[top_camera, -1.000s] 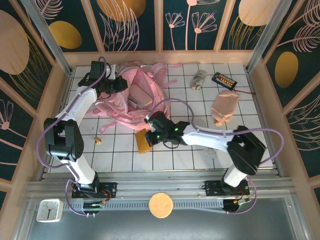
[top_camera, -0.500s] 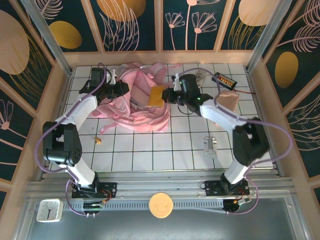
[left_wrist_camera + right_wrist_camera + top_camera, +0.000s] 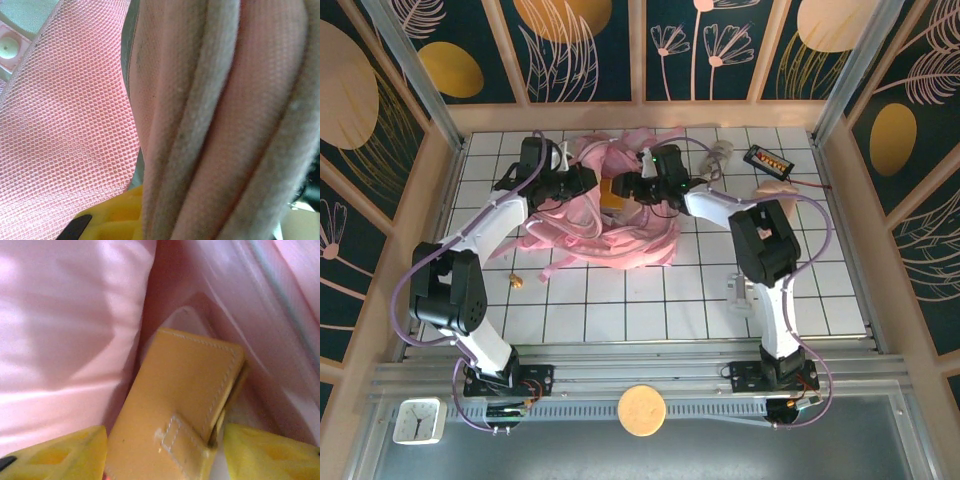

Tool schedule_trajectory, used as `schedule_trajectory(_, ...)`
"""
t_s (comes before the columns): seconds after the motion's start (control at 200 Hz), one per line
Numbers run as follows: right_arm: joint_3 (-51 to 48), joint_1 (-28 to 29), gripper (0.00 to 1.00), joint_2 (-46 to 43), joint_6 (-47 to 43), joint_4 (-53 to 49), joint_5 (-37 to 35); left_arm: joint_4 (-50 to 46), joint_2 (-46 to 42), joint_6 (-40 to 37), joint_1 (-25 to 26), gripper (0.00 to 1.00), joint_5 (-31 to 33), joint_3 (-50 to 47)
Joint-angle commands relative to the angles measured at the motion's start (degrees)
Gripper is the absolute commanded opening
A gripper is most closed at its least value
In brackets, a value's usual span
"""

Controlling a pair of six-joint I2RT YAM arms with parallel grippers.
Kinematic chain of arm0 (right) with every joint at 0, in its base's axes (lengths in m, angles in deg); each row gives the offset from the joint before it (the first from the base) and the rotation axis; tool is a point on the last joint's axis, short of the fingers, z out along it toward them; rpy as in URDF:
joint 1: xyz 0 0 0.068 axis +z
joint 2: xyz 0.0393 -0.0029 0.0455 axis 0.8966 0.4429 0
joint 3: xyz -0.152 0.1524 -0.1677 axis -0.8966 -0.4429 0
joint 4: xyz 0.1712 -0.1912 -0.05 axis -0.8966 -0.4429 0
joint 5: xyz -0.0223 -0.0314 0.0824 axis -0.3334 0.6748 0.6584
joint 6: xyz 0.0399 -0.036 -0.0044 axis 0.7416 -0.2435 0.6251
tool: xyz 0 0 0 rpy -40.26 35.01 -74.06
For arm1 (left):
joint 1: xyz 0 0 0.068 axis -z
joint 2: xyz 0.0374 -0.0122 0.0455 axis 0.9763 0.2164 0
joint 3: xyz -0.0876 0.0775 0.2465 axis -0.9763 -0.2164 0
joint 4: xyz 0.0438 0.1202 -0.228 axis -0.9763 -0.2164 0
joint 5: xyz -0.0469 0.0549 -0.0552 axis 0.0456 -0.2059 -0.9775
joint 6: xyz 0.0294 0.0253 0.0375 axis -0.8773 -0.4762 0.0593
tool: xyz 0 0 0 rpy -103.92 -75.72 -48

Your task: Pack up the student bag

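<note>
Pink student bag (image 3: 610, 240), straps nearward; left jaws clamped on it, right jaws apart around wallet (image 3: 175, 405).

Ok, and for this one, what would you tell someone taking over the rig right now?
The left gripper is shut on fabric at the opening of the student bag, holding it open.
The right gripper is inside the bag with its jaws apart. The tan wallet lies between them and looks released.
Done: the wallet is in the bag.
Left: the beige pouch, white roll and small black device lie on the table, far right. Probably withdraw the right arm, pack those, then close the bag.
</note>
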Motion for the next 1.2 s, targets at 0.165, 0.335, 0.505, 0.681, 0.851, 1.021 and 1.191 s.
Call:
schedule_trajectory(0.165,-17.0,-3.01,0.69,-27.67,-12.47,-13.28,-14.19,4.62,-5.1,0.87,0.68,0.99,-2.41,-1.02)
schedule_trajectory(0.335,-22.51,3.12,0.69,-37.06,-17.37,-16.94,-21.39,2.27,-15.24,6.39,0.59,0.99,5.66,-11.98)
schedule_trajectory(0.505,-22.46,8.2,0.66,-35.99,-17.99,-17.76,-21.68,10.82,-22.66,22.43,0.41,0.99,6.9,-29.86)
schedule_trajectory(0.681,-21.8,6.14,0.67,-29.98,-10.73,-13.83,-12.28,19.23,-24.51,30.19,0.18,0.99,8.35,-37.64)
schedule_trajectory(0.851,-18.02,3.52,0.67,-21.42,-6.08,-10.14,-5.11,18.28,-24.17,29.23,-0.68,0.99,8.53,-36.93)
schedule_trajectory(1.021,-11.21,3.86,0.67,-13.62,-4.74,-5.99,-0.54,19.38,-23.53,30.19,-1.37,0.99,7.15,-37.97)
schedule_trajectory(1.191,-6.77,3.39,0.45,-10.19,1.14,-0.04,2.91,22.14,-20.14,31.29,-2.25,0.96,6.36,-38.24)
